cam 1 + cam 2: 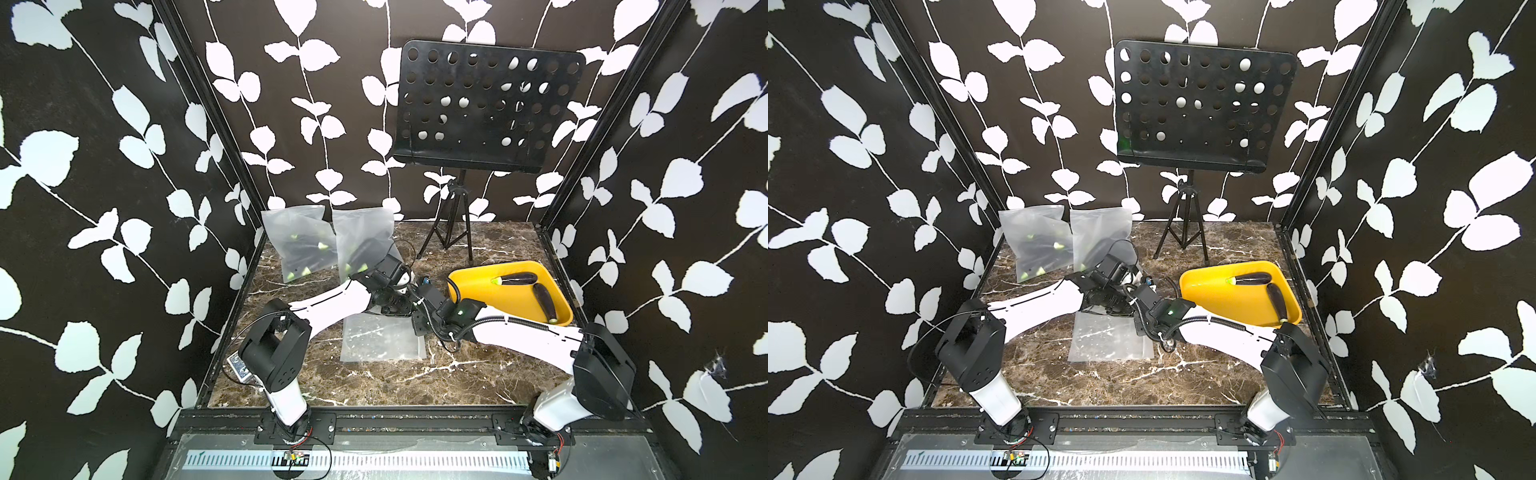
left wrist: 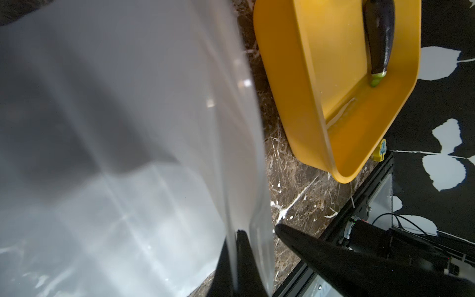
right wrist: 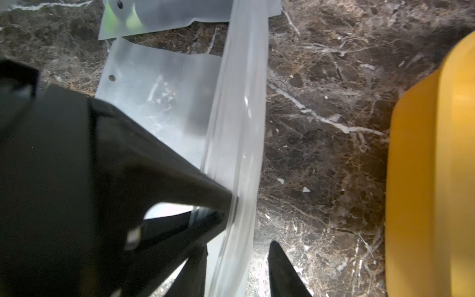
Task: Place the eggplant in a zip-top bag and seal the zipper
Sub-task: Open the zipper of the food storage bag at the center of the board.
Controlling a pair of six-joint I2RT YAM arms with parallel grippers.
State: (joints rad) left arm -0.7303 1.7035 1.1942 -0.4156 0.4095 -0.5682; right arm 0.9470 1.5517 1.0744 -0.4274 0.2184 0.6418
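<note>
A clear zip-top bag (image 1: 382, 343) lies on the marble table under both wrists and is seen in both top views (image 1: 1111, 343). My left gripper (image 2: 235, 257) is shut on the bag's film (image 2: 128, 128) near its mouth and lifts that edge. My right gripper (image 3: 239, 270) stands open, and the bag's zipper strip (image 3: 239, 128) runs between its fingers (image 3: 282, 270). Two dark purple eggplants (image 1: 515, 278) (image 1: 544, 305) lie in the yellow tray (image 1: 469, 286). One eggplant (image 2: 379, 38) also shows in the left wrist view. The inside of the bag looks empty.
Two filled clear bags (image 1: 297, 245) (image 1: 361, 241) lean against the back left wall. A black perforated music stand (image 1: 486, 108) on a tripod stands at the back. The yellow tray (image 3: 437, 180) sits close to the right of the grippers. A small metal plate (image 1: 239, 368) lies at the table's left edge.
</note>
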